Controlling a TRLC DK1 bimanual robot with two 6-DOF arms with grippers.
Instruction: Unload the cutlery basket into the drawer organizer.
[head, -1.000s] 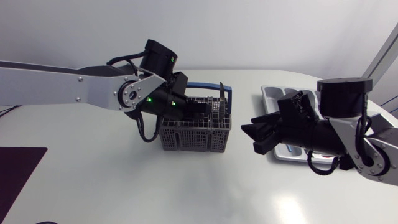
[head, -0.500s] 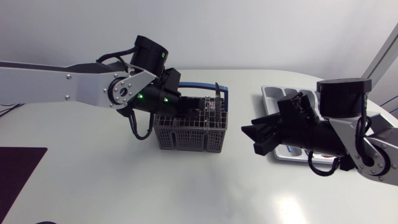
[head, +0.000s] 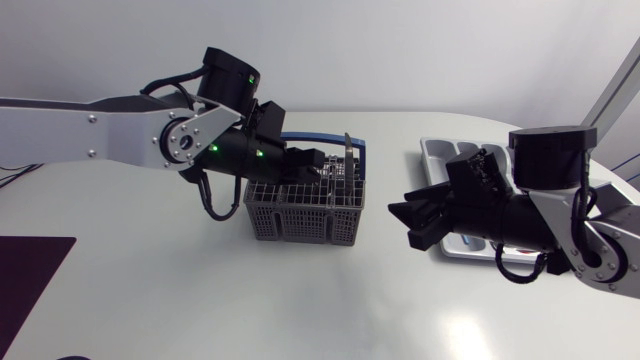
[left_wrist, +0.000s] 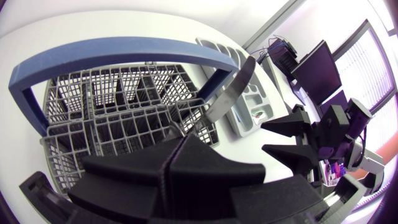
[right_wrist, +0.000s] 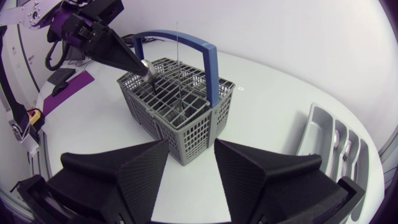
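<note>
While the cutlery basket (head: 300, 215) sits mid-table (head: 200, 300) and the drawer organizer (head: 440, 152) by the right edge, left gripper (head: 320, 163) is pinched tight at the basket's top, right gripper (head: 403, 222) gapes wide beside the organizer, knife (head: 347, 150) upright in the basket

Overhead head view; both wrist views close on the shared basket (head: 300, 222).

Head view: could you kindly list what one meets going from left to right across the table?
Dark mat → cutlery basket → right claw → drawer organizer.
</note>
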